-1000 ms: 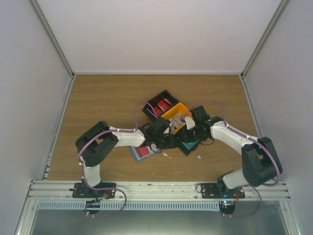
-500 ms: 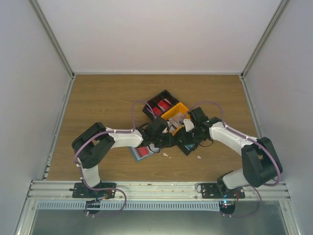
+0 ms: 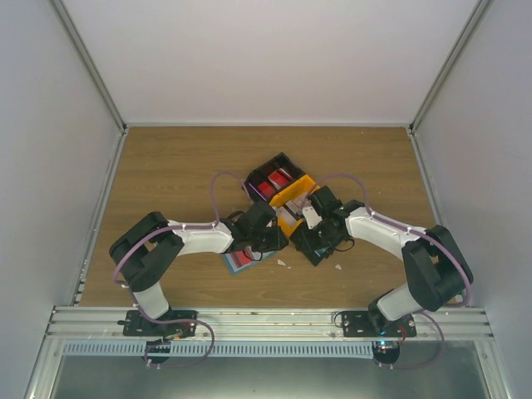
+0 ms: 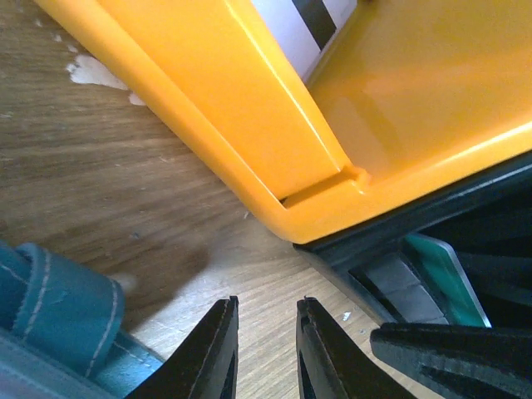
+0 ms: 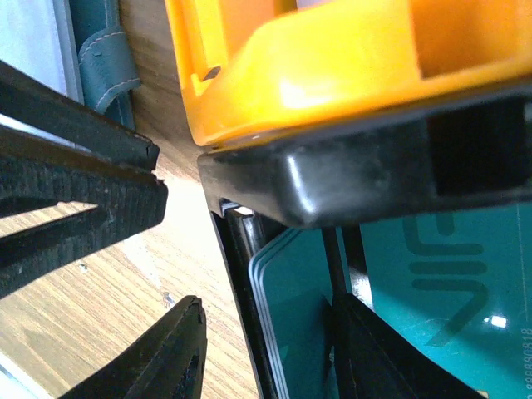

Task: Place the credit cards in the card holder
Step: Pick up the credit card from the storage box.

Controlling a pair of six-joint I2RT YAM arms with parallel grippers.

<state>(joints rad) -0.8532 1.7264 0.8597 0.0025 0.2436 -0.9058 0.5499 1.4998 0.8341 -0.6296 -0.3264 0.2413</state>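
Closest to the arm bases lies the card holder [image 4: 58, 320], flat on the table [image 3: 166, 183]. It may have a pinkish card on it, but the top view is too small to be sure.

Just past it, the left gripper [image 4: 266, 353] hangs low over the wood, between the card holder and the corner of the yellow bin [image 4: 249, 108]. Its two fingers are almost together, with only a thin gap, and nothing is in them.

The right gripper [image 5: 268, 316] is right beside it. Its fingers are wide apart and not closed on anything. Between them are the wall of the near black tray [image 5: 357, 187] and the edge of a green-teal card [image 5: 432, 274].

Farther back, the red credit cards [image 3: 266, 188] sit in the far black tray [image 3: 278, 156].

I think the step in hand is going to fetch a card. To do it well, the right fingers should go down over one teal card's edge and pinch just that one. The other hand should keep the card holder from sliding.

Only the top view shows the red cards. The left wrist and top views show a white card with a dark stripe [image 4: 303, 25] in the yellow bin. Both wrist views show a teal card's thin edge.
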